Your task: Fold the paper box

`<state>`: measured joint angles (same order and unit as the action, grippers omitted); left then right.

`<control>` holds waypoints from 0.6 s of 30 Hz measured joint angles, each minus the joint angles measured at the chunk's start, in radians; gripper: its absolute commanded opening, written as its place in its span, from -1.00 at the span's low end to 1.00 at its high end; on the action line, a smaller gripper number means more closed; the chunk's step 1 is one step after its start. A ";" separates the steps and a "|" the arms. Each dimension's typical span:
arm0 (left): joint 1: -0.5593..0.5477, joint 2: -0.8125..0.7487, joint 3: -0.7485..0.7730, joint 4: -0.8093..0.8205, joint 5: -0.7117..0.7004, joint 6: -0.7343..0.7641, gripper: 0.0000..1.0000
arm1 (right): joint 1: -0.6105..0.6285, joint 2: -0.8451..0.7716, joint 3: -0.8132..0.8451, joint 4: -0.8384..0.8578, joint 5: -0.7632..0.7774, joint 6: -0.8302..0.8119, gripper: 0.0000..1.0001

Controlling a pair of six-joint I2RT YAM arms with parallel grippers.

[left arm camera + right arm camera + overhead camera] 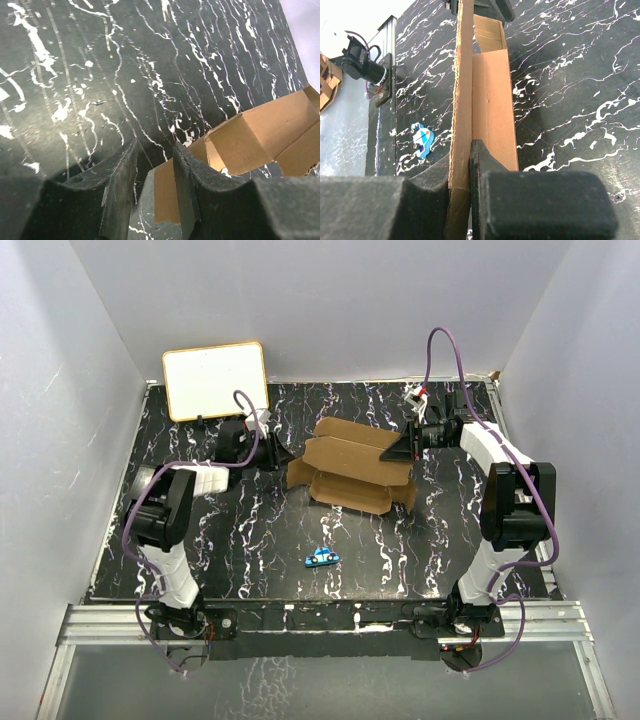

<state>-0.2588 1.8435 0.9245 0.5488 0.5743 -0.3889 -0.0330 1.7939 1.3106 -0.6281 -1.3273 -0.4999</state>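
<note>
The paper box (355,465) is a brown cardboard sheet, partly folded, with flaps standing up in the middle of the black marbled table. My right gripper (405,450) is at its right end. In the right wrist view this gripper (461,155) is shut on an upright cardboard wall (492,100), seen edge-on. My left gripper (283,455) sits at the box's left end. Its jaws (155,145) stand apart, and a flat cardboard flap (167,195) shows in the gap against the right finger (192,190), not pinched. More of the box (265,130) lies to the right.
A white board with a tan frame (215,380) leans at the back left. A small blue car-shaped piece (321,557) lies in front of the box and also shows in the right wrist view (422,140). White walls enclose the table on three sides.
</note>
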 measured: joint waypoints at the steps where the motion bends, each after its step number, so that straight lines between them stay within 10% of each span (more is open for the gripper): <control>1: -0.005 0.013 0.003 0.014 0.016 0.003 -0.32 | 0.000 0.000 0.000 0.000 0.000 0.000 -0.84; 18: -0.078 0.007 -0.171 0.225 0.166 0.030 -0.28 | 0.000 0.000 0.000 -0.001 0.000 -0.002 -0.84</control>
<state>-0.3370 1.8507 0.7536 0.7742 0.7403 -0.3588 -0.0326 1.7939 1.3106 -0.6289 -1.3277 -0.5014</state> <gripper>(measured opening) 0.346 0.095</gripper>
